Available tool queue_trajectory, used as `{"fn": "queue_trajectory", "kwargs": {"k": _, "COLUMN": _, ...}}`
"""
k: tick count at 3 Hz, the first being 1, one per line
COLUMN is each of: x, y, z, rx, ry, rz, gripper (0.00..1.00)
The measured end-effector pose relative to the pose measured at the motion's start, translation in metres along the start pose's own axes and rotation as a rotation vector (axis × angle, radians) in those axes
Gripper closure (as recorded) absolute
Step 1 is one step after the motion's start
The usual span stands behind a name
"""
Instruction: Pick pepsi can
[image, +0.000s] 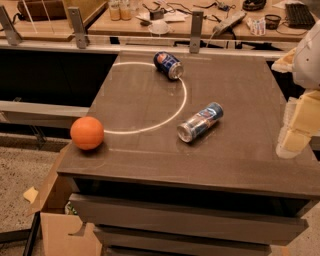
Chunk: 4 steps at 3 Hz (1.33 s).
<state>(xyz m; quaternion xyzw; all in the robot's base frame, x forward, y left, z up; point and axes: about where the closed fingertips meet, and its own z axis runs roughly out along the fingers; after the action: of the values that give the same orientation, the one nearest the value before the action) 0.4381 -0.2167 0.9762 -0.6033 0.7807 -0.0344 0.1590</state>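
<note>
The pepsi can (167, 65), short and dark blue with a round logo and a silver end, lies on its side at the far middle of the brown table (150, 155). My gripper (296, 125) shows as pale, cream-coloured parts at the right edge of the view, over the table's right side. It is well to the right of the pepsi can and nearer to me, and it touches nothing I can see.
A slimmer silver and light-blue can (200, 122) lies on its side mid-table. An orange ball (87, 133) sits near the left edge. A cardboard box (60, 220) stands on the floor at lower left. Cluttered workbenches (200, 20) and railing posts run behind the table.
</note>
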Motion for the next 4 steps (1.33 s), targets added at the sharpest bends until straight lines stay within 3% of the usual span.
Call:
{"fn": "queue_trajectory", "kwargs": {"k": 2, "x": -0.001, "y": -0.002, "z": -0.002, "rx": 0.009, "ry": -0.027, "rz": 0.012, "gripper": 0.0}}
{"fn": "queue_trajectory", "kwargs": {"k": 3, "x": 0.002, "y": -0.02, "z": 0.004, "rx": 0.044, "ry": -0.105, "rz": 0.108, "gripper": 0.0}}
{"fn": "queue_trajectory", "kwargs": {"k": 4, "x": 0.003, "y": -0.056, "z": 0.019, "rx": 0.107, "ry": -0.213, "rz": 0.256, "gripper": 0.0}}
